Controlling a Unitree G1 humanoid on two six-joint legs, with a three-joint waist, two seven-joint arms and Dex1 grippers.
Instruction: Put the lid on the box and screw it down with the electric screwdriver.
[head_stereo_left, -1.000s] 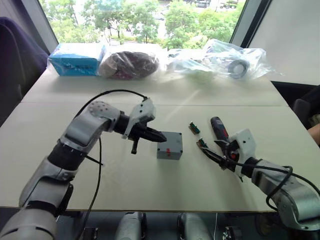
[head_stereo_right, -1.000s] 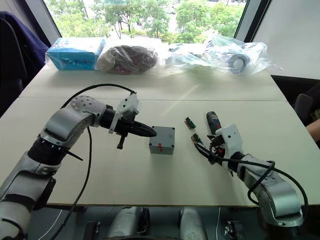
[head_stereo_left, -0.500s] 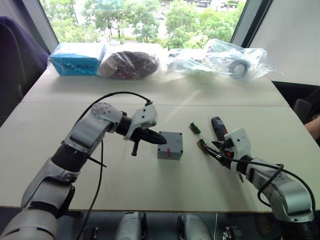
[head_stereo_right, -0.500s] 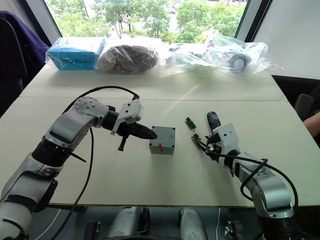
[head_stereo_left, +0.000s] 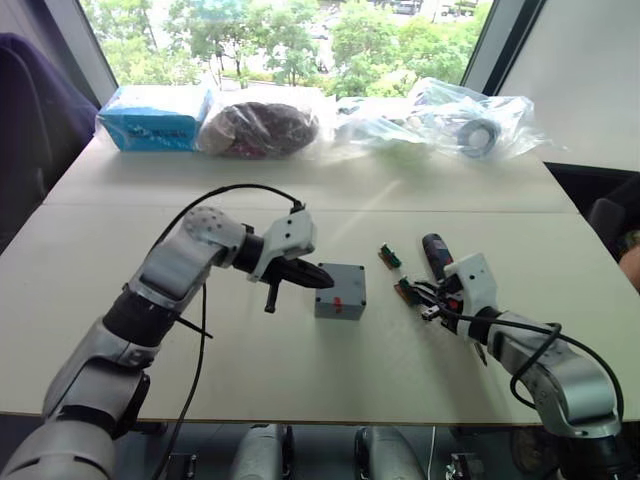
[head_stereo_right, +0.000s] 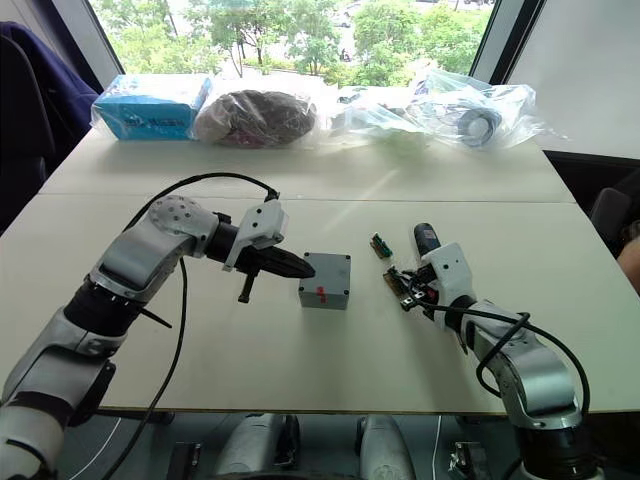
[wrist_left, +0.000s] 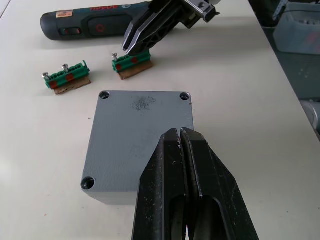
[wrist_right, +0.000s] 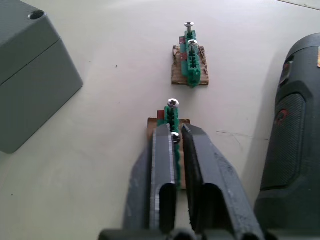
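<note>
The left gripper (wrist_left: 180, 137) was seen pressed shut over the lid (wrist_left: 140, 132) seated on the box (head_stereo_left: 340, 291). The right gripper (wrist_right: 175, 131) was nearly closed around a green connector block (wrist_right: 171, 121), beside the electric screwdriver (wrist_right: 292, 125).

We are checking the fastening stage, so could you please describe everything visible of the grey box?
The box is a small square grey enclosure, matte like cast metal or plastic, standing flat on the table. The lid already sits on it, a seam showing below the top. Four corner holes show, apparently without screws. A small red mark is on one side. The left gripper, shut, is over its left edge; contact is unclear.
</note>
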